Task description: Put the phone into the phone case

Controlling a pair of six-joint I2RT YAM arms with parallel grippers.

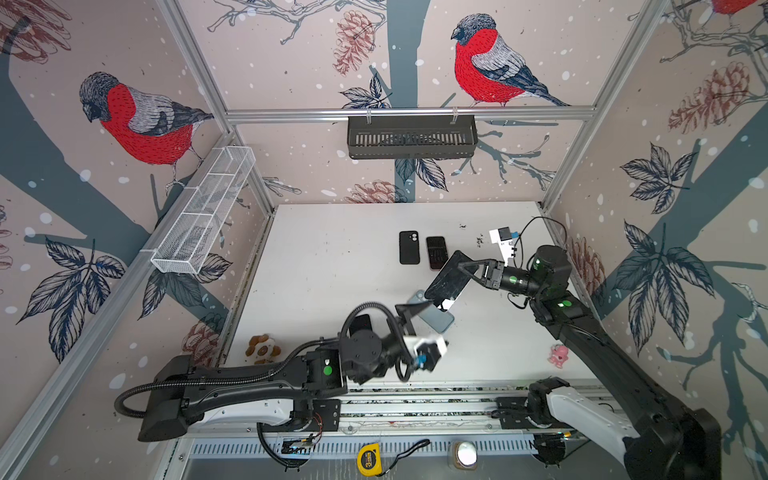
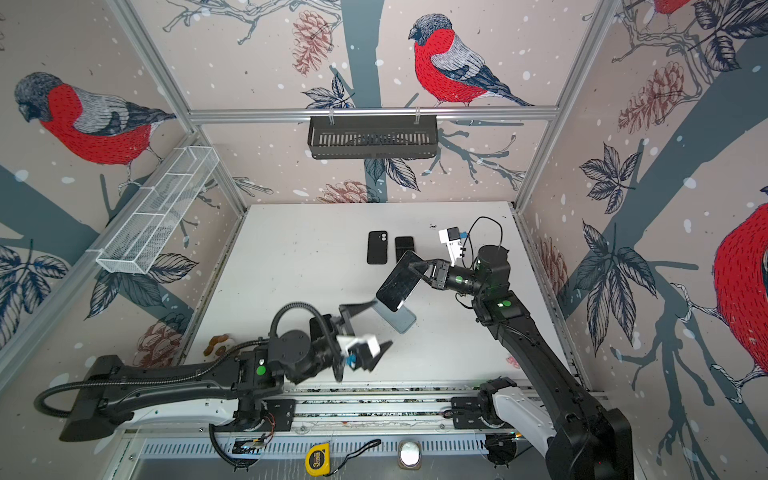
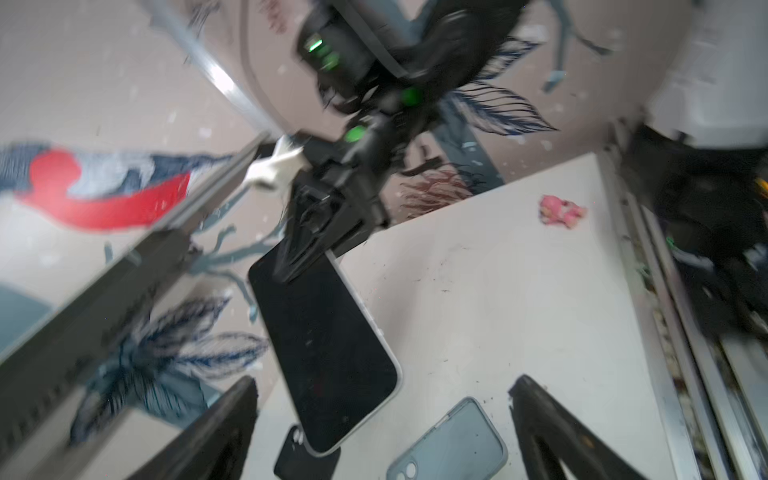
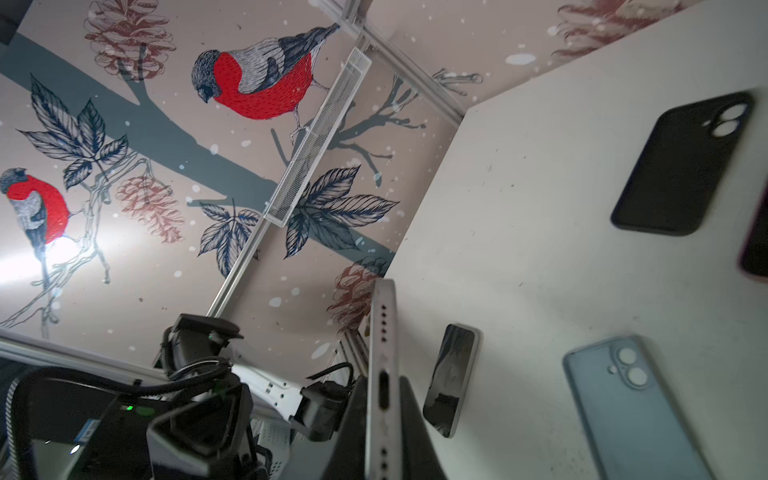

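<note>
White table (image 1: 332, 270) | right pincer (image 1: 459, 266) clamps phone (image 1: 446, 282), tilted above blue case (image 1: 442, 322) | left pincer (image 2: 380, 324) wide apart

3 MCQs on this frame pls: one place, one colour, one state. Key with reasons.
1. On the table, the blue case lies:
A) far-left corner
B) near the middle, partly hidden by the held phone in both top views
C) near-right corner
2. The far case, beside the dark phone, is:
A) red
B) black
C) yellow
3. The right claw is:
A) open, empty
B) out of view
C) shut on the phone
Key: B, the phone overlaps it mid-table; B, its back is plain black; C, both fingers pinch the phone's end.
</note>
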